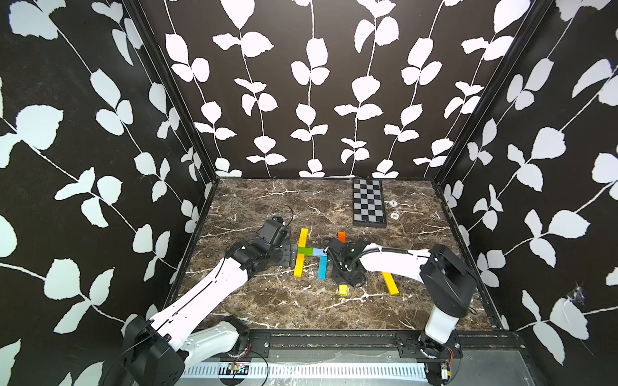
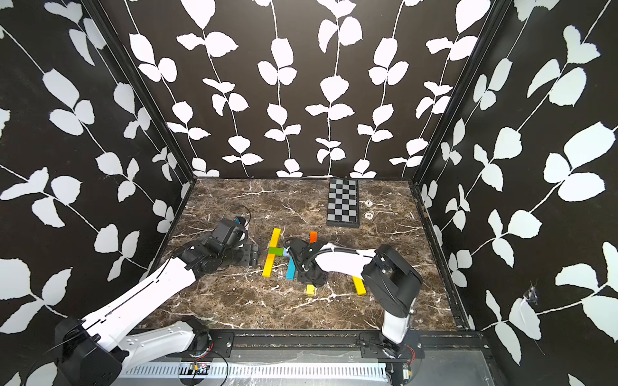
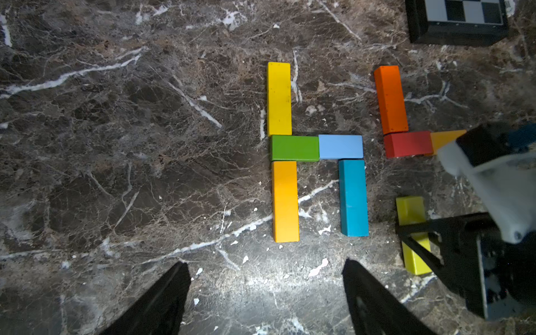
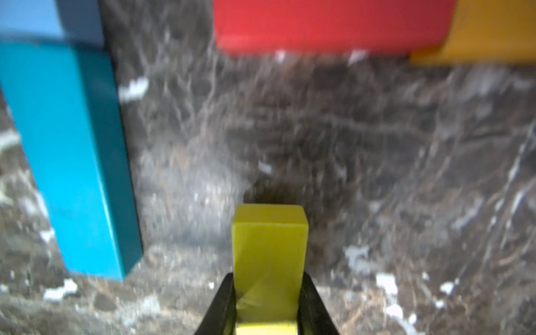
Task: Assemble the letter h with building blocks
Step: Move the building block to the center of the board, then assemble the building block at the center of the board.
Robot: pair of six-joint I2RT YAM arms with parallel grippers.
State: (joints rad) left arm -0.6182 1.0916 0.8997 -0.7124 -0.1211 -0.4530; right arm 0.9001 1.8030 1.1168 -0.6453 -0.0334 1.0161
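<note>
Five bars lie flat on the counter (image 3: 116,145) and, to my eye, read as an h. A yellow bar (image 3: 279,98), a green bar (image 3: 295,148) and an amber bar (image 3: 285,201) make the stem. A light blue bar (image 3: 340,146) makes the arch and a blue bar (image 3: 353,197) the leg.

My right pincer (image 4: 268,278) is closed across the narrow sides of a lime block (image 4: 269,249), which sits just beside the blue leg. I cannot tell whether it has left the counter. My left pincer (image 3: 265,262) hangs wide open over bare counter near the foot of the h, holding nothing.

To do this step well, I want a straight vertical lift before any sideways travel. The blue bar is close on one side, and a red bar (image 3: 407,144) lies ahead. A dragged corner could knock the letter crooked.

The lime block's long axis runs straight out along my pincer's reach, roughly parallel to the blue leg. Its free end points toward the red bar.
</note>
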